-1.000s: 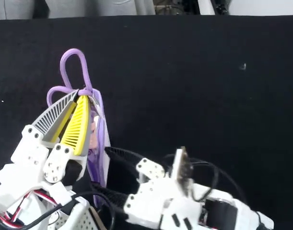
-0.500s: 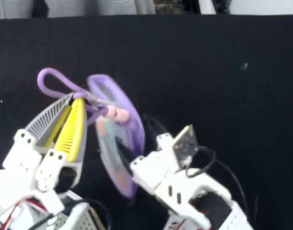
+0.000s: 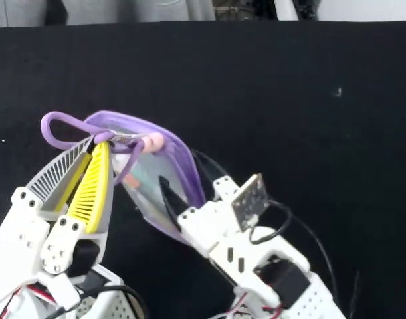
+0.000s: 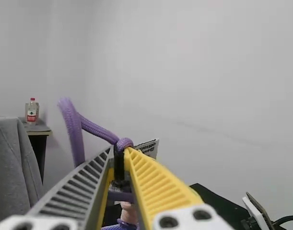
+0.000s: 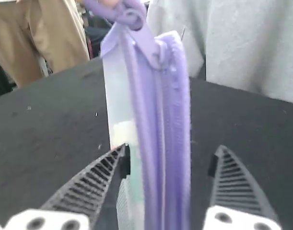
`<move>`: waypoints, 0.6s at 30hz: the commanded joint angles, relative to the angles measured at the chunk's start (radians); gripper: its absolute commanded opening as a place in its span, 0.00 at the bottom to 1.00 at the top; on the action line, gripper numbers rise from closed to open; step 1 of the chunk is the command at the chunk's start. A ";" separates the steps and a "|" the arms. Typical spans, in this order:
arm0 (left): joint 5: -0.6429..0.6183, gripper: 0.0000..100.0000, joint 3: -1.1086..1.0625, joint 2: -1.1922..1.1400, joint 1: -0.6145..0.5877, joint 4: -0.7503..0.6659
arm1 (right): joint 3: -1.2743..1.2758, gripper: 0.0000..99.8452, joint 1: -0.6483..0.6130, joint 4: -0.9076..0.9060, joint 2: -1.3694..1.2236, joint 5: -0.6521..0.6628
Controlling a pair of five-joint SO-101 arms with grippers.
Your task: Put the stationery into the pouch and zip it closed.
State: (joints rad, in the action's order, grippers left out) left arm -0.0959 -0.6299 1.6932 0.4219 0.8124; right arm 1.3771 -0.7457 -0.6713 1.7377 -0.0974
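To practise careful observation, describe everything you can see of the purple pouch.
The pouch is slim, purple-edged, with a clear, plastic-looking side and a zip along one edge. It is held up tilted over the black table by its purple cord loop, which the left hand pinches shut. The open right hand straddles its lower part.

The clear, purple-edged pouch hangs tilted by its cord from the left gripper's jaws, its body between the right gripper's spread jaws.
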 commanded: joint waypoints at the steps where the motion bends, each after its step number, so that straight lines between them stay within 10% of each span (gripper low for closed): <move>1: -0.006 0.03 0.050 0.002 0.004 0.003 | -0.008 0.25 0.021 0.109 0.004 0.049; 18: -0.012 0.03 0.056 0.002 0.013 0.035 | -0.065 0.14 0.026 0.147 0.002 0.192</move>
State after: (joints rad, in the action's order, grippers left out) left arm -0.0959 -0.6299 1.6932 0.4219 0.8416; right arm 1.3725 -0.7442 -0.5470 1.7392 0.0161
